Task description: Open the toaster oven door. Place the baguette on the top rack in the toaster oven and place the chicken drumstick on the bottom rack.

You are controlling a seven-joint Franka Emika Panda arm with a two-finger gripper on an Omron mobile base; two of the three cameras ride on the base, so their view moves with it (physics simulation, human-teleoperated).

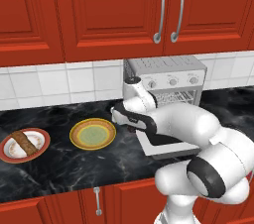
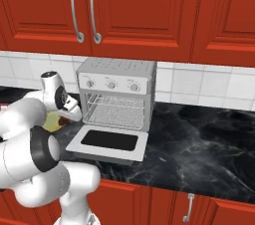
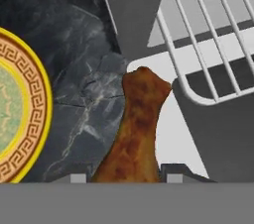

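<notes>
The toaster oven (image 2: 117, 84) stands on the counter, and the toaster oven door (image 2: 109, 142) lies folded down flat in front of it. Wire racks (image 2: 114, 109) show inside the cavity. My gripper (image 3: 126, 178) is shut on the chicken drumstick (image 3: 136, 129), which hangs over the counter at the door's left corner, just in front of a wire rack's raised front edge (image 3: 208, 49). From the right base view the gripper (image 2: 67, 117) is left of the open oven. The baguette (image 1: 24, 141) lies on a red-rimmed plate (image 1: 42, 141) at the far left.
An empty yellow plate (image 1: 93, 134) sits on the black marble counter (image 2: 199, 139) between the baguette's plate and the oven. Red cabinet doors with grey handles (image 1: 159, 12) hang above. My arm's white links (image 1: 178, 124) cover much of the oven door.
</notes>
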